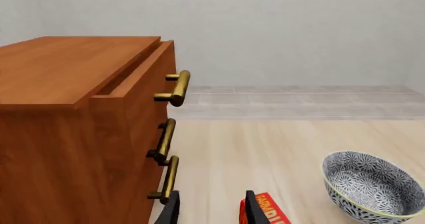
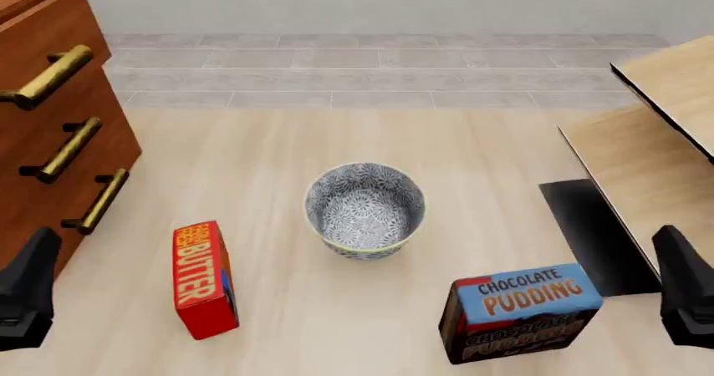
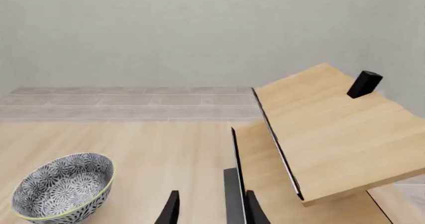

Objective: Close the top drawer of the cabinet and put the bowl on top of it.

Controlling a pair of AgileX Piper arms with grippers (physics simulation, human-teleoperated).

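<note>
The reddish-brown wooden cabinet's top drawer (image 1: 143, 79) stands ajar ahead-left of the empty, parted left pincer (image 1: 211, 209), stiff enough to push shut by its front, while the patterned round bowl (image 2: 365, 209), rigid and likely breakable, suits a rim grip.

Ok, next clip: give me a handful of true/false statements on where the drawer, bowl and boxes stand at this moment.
1. The top drawer of the cabinet is pulled out a little. True.
2. The bowl sits on top of the cabinet. False: it stands on the table, between the two boxes.
3. The red butter box lies between the cabinet and the bowl. True.
4. The left tool is shut on the top drawer's handle. False: it is open and holds nothing.
5. The chocolate pudding box is inside the bowl. False: it stands on the table to the bowl's right.
</note>
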